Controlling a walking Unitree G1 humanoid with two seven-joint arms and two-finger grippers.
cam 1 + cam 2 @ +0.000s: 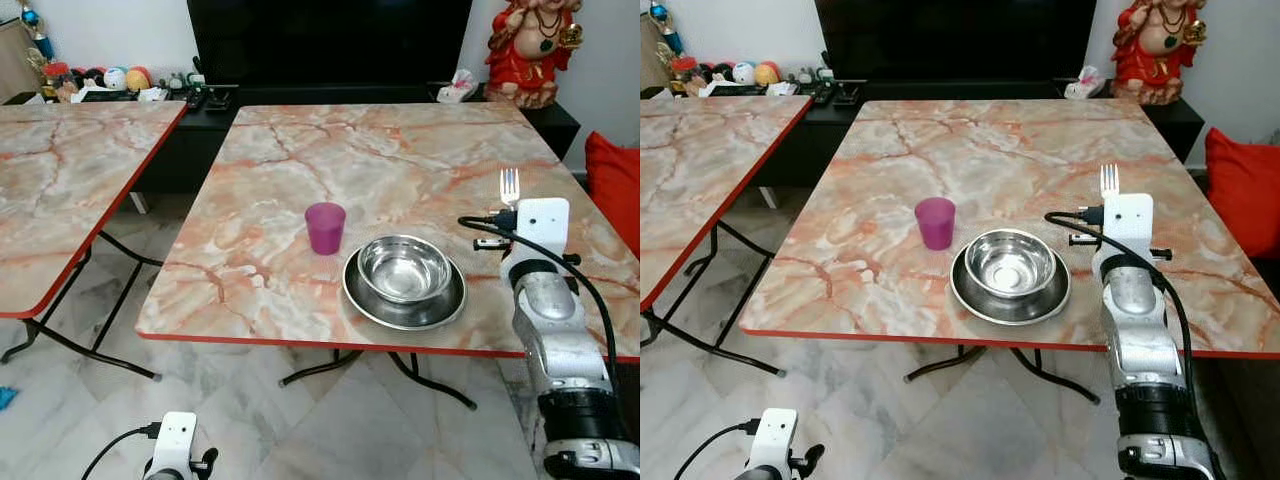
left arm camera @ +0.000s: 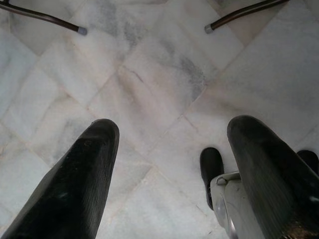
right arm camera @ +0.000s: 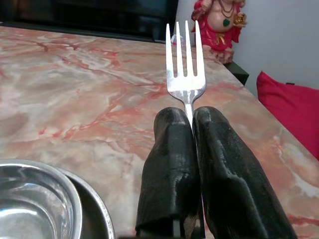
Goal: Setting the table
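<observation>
Two fingers of my right gripper (image 3: 192, 149) pinch the fork (image 3: 184, 59) level over the table (image 1: 300, 160), just right of the bowl (image 1: 405, 266) on its plate (image 1: 375, 305); a cup (image 1: 325, 227) stands left. My left gripper (image 2: 169, 169) hangs spread above the floor (image 2: 149, 74).

Bowl (image 1: 405, 267) in plate (image 1: 362, 296), cup (image 1: 325, 227) apparently just left.
</observation>
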